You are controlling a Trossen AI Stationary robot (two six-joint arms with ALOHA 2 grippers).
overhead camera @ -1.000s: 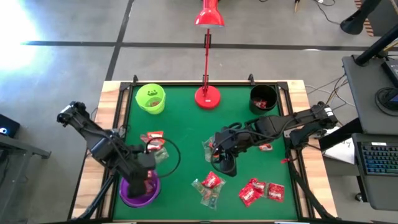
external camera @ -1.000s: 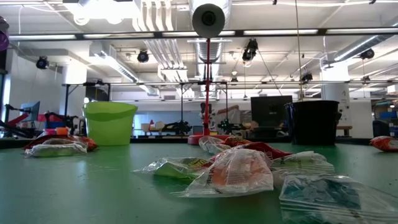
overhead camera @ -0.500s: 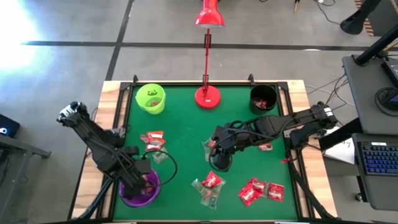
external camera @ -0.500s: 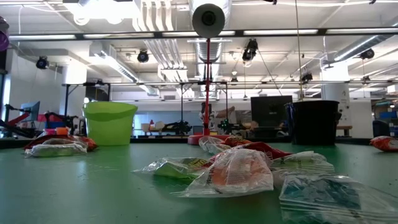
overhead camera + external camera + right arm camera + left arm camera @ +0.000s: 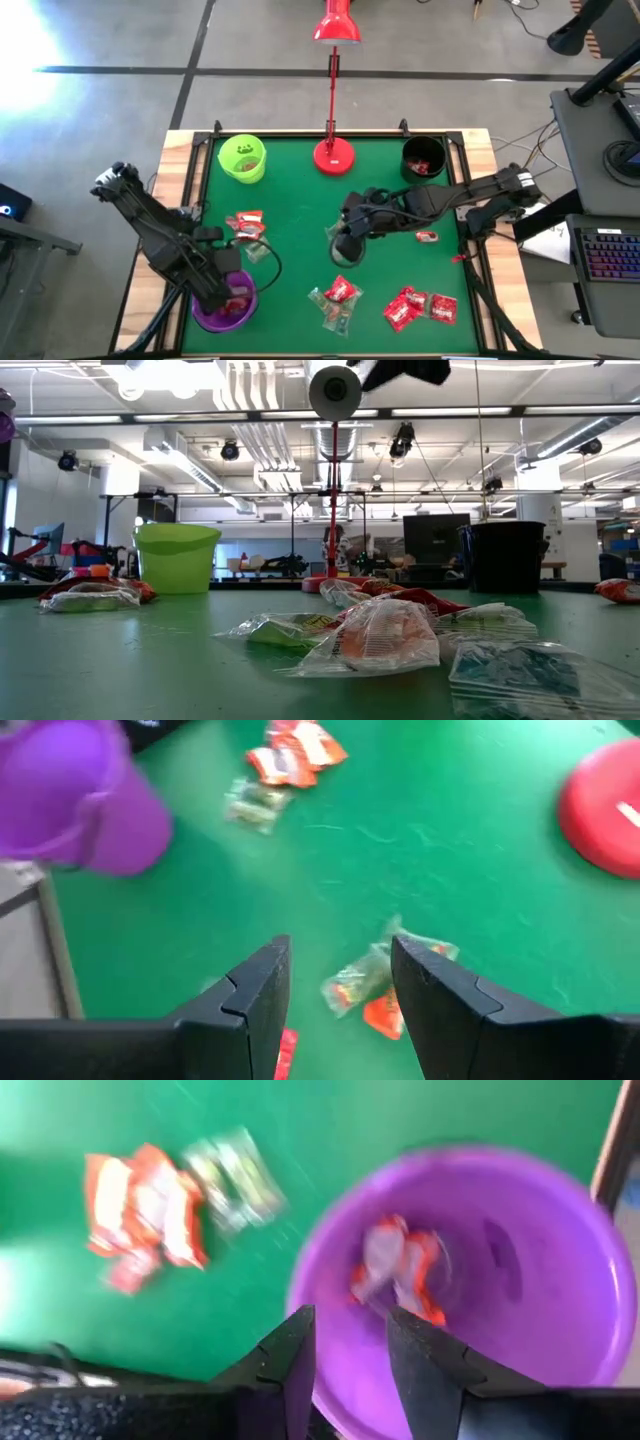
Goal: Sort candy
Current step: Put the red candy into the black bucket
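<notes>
Two risks are showing: the left gripper (image 5: 345, 1342), jaws parted and empty over the purple cup (image 5: 560, 1230) (two candies (image 5: 395, 1270) lying inside), could be tipping its rim, while the right gripper (image 5: 335, 982), also gaping, is hovering over a loose candy pair (image 5: 385, 982) between its fingers and may be snagging both.

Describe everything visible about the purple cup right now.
The purple cup is a round, open-topped tub of glossy plastic, standing upright at the near-left corner of the green table. Two orange-and-white wrapped candies lie inside. The left pincer hovers over its rim, fingers apart and empty. More wrapped sweets lie on the mat nearby, apart from it.
</notes>
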